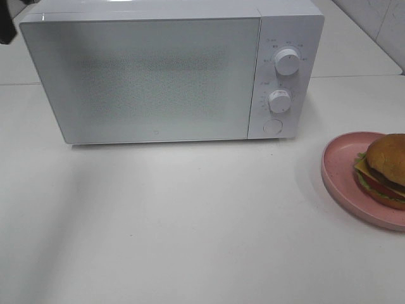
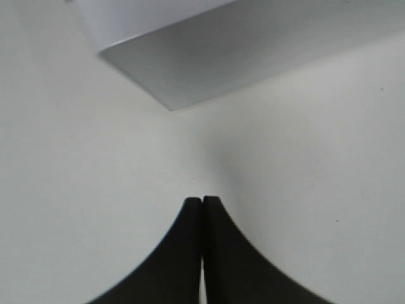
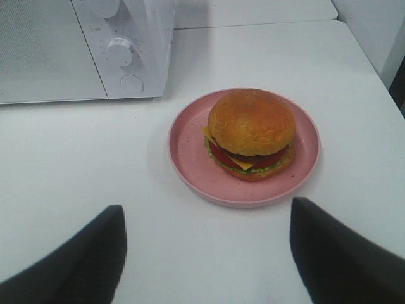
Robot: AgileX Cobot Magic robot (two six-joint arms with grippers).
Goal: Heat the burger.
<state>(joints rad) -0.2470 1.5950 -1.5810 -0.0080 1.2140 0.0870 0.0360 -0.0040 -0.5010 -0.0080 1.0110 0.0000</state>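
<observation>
The burger (image 3: 251, 133), with its golden bun, cheese, tomato and lettuce, sits on a round pink plate (image 3: 190, 152) on the white table; the exterior high view shows the burger (image 1: 384, 170) at the right edge, partly cut off. My right gripper (image 3: 205, 218) hovers a short way in front of the plate, open wide with nothing between its dark fingers (image 3: 95, 250). My left gripper (image 2: 202, 201) is shut and empty above bare table near a corner of the microwave (image 2: 209, 50). Of my grippers, only a dark piece of the left one shows, at the top-left corner of the exterior high view.
The white microwave (image 1: 158, 76) stands at the back with its door closed. Two knobs (image 1: 287, 62) and a round button (image 1: 273, 126) sit on its right panel. A table seam runs behind it, and a wall rises at the far right.
</observation>
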